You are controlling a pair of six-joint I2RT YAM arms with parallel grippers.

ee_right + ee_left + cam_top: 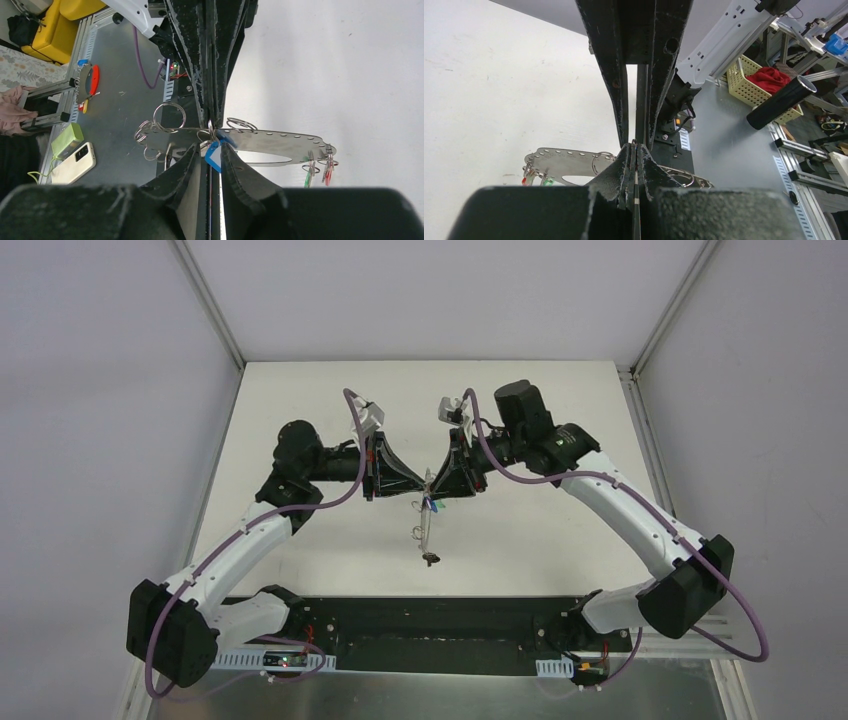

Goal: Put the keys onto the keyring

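The keyring (428, 532), a flat grey metal loop with holes along its rim, hangs edge-on between both grippers above the white table. My left gripper (415, 486) is shut on its upper edge, seen close up with the left gripper (634, 147) pinched on a small split ring. In the right wrist view the keyring (280, 142) carries several split rings. A key's blue tag (214, 156) dangles from one ring and sits in the gap of my right gripper (211, 150), whose fingers stand slightly apart. A green tag (306, 180) and a red tag (327, 175) hang at the far end.
A black base bar (430, 625) runs along the near table edge. Off the table are a cream basket (744, 85) holding red cloth, a black cylinder (781, 102), a phone (75, 162), a green box (67, 140) and a yellow case (55, 25).
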